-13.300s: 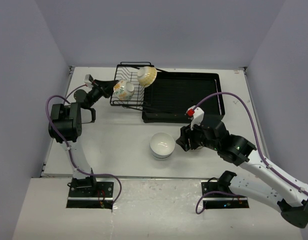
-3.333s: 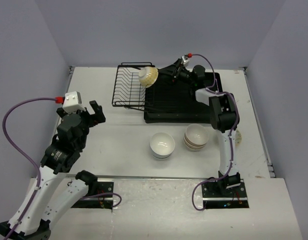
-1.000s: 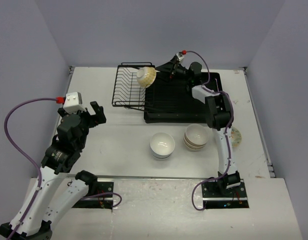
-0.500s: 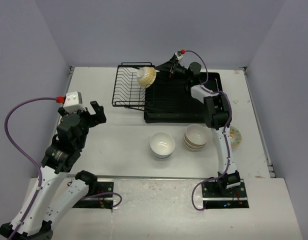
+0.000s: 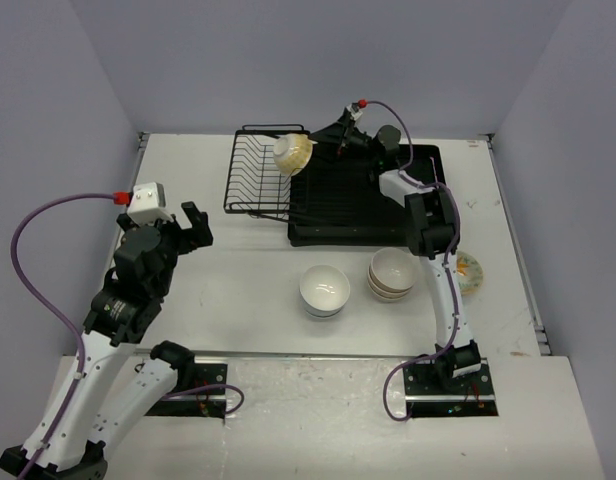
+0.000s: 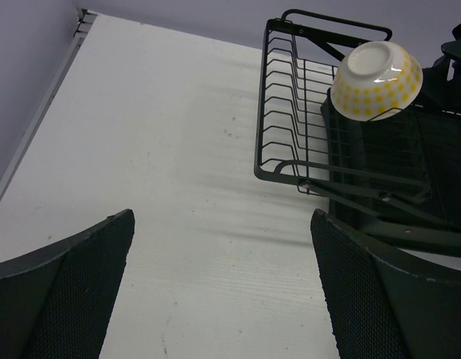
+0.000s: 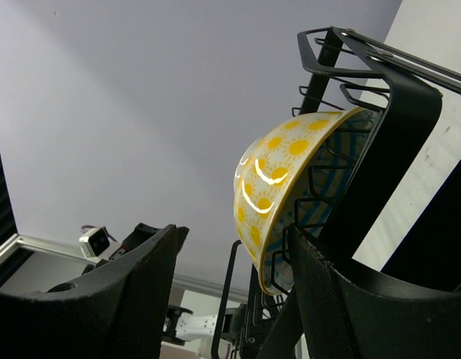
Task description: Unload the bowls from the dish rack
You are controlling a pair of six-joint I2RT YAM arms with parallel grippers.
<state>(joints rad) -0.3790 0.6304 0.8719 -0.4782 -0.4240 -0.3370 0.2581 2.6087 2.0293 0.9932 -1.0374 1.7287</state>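
Right wrist view: the right gripper point(image 7: 236, 232) is partly open, its fingers either side of the lower rim of the yellow-patterned bowl point(image 7: 283, 179), with a gap showing between one finger and the bowl. That bowl stands on edge against the black wires of the dish rack point(image 7: 395, 105), at the far corner where the wire basket meets the drain tray. On the table point(image 5: 238, 290) near the rack sit a white bowl point(image 5: 324, 289), a stack of cream bowls point(image 5: 392, 272) and a flowered bowl point(image 5: 468, 270). The left gripper point(image 6: 221, 217) hovers with jaws wide above bare table, well left of the rack.
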